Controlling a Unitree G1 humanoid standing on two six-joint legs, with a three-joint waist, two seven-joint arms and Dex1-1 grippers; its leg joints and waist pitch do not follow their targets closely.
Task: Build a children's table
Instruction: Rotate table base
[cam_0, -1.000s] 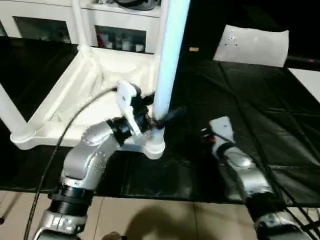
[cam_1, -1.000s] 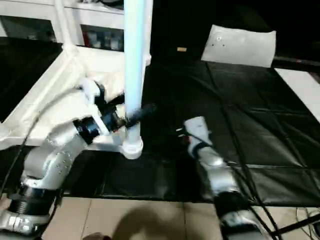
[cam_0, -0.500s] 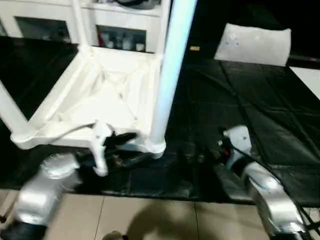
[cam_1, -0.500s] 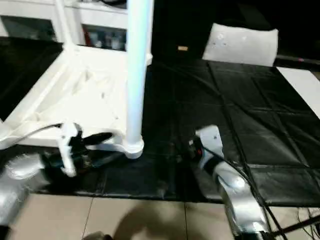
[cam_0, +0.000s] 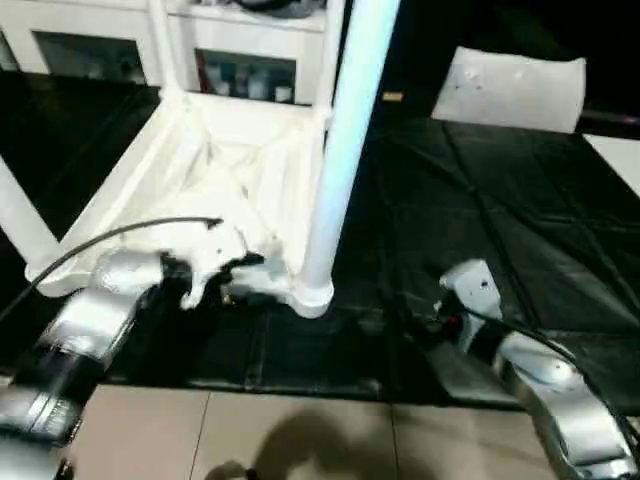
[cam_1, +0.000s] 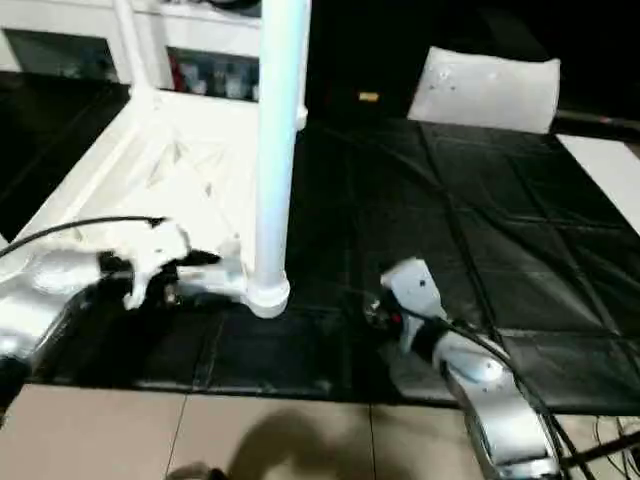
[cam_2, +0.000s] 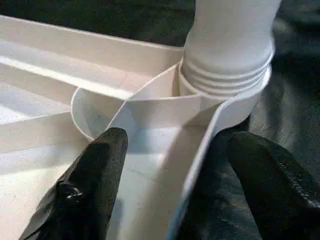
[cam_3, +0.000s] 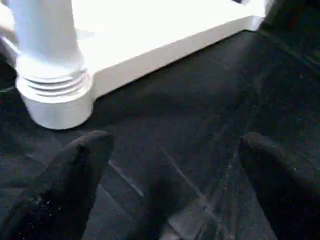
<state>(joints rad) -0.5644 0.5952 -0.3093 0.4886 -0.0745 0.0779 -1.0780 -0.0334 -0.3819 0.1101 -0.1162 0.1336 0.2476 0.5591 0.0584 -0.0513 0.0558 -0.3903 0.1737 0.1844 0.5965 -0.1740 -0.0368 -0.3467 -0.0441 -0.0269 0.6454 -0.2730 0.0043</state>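
The white tabletop (cam_0: 118, 185) lies upside down on the black mat, its X ribs facing up. One white leg (cam_0: 340, 150) stands upright in the near right corner socket (cam_0: 312, 295). Two more legs (cam_0: 15, 220) (cam_0: 158, 40) rise from the left corners. My left gripper (cam_0: 240, 272) is at the front rim just left of that socket. In the left wrist view it (cam_2: 180, 142) is open, one finger (cam_2: 100, 170) inside the rim and the other outside, neither touching. My right gripper (cam_0: 418, 325) hovers open over the mat right of the socket, with nothing between its fingers (cam_3: 80, 165).
A white pillow-like block (cam_0: 515, 88) lies at the back right of the black mat (cam_0: 450, 200). White cabinets with glass fronts (cam_0: 240, 75) stand behind the tabletop. A black cable (cam_0: 110, 238) arcs over my left forearm. Tiled floor (cam_0: 300, 430) borders the mat's near edge.
My left gripper left the base of the upright leg, moved out in front of the tabletop, then went forward and down to straddle the front rim beside the socket. The right gripper rose a little and shifted sideways.
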